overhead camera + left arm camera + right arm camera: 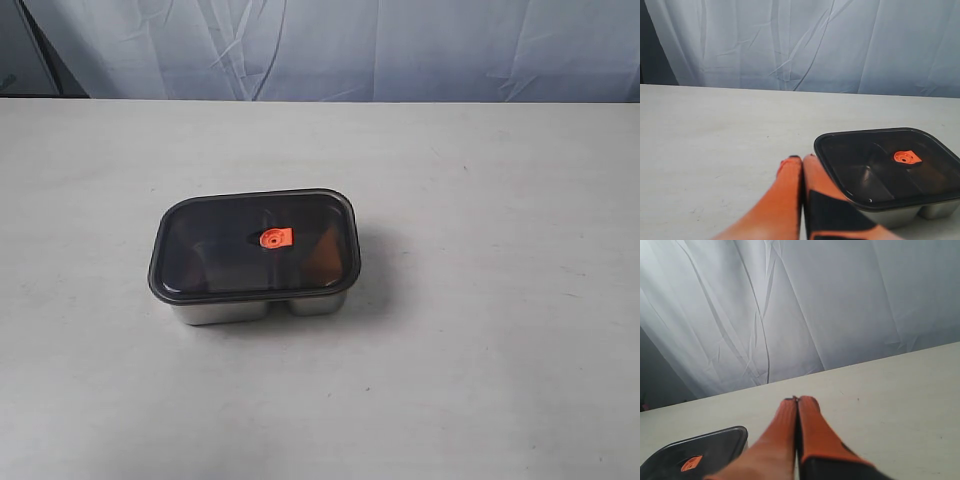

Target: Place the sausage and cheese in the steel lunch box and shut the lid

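**Lid on the box, both pincers pressed shut and empty**

We start on the left. In the left wrist view, the left gripper [801, 158] has its two orange fingers [788, 192] pressed flat against each other right up to the tips, with no gap and nothing between them. It hangs over the bare white table [715, 150]. In that view the near corner of the lid sits just beside the fingers, but they do not touch it.

Moving on to the middle of the exterior view, we find the steel lunch box [218, 311] standing on the table a little left of centre. The lid [215, 245] lies flat on it and covers the rim all round. The orange valve tab [275, 238] sits at the lid's centre. The larger compartment is on the left and the smaller on the right. Through the dark plastic we see a dim orange-brown patch over the smaller compartment. We cannot tell whether it is the cheese, and we cannot make out the sausage at all.

Further right, the right wrist view shows the right gripper [798, 400] likewise fully closed, finger against finger, gripping nothing. It is above open table, well apart from the corner of the lid. A pale wrinkled curtain [420, 50] hangs behind the table.
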Available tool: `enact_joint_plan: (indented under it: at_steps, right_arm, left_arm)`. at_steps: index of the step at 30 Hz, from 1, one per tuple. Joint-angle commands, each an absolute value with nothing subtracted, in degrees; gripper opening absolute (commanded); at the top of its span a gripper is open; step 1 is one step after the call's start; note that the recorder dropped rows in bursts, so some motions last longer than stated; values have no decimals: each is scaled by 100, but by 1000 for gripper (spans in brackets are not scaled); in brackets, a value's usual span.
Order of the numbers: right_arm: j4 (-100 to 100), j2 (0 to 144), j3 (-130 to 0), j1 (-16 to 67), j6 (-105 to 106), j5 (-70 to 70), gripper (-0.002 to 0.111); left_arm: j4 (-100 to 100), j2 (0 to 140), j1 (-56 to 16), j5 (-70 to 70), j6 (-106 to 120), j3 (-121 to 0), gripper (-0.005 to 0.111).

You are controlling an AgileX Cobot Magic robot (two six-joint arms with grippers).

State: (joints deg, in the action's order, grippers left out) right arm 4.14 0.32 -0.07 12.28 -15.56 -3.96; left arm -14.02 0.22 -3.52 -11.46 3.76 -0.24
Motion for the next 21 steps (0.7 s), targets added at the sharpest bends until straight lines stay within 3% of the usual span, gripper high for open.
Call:
enact_joint_plan:
  at_steps: [1, 21]
  right_arm:
    - [438, 0, 0, 1204, -1497, -376, -1]
    - [520, 0, 0, 1204, -1497, -376, -1]
  left_arm:
    - [-1385, 0, -339, -1051, 364, 0, 0]
    - [-1385, 0, -339, -1051, 364, 0, 0]
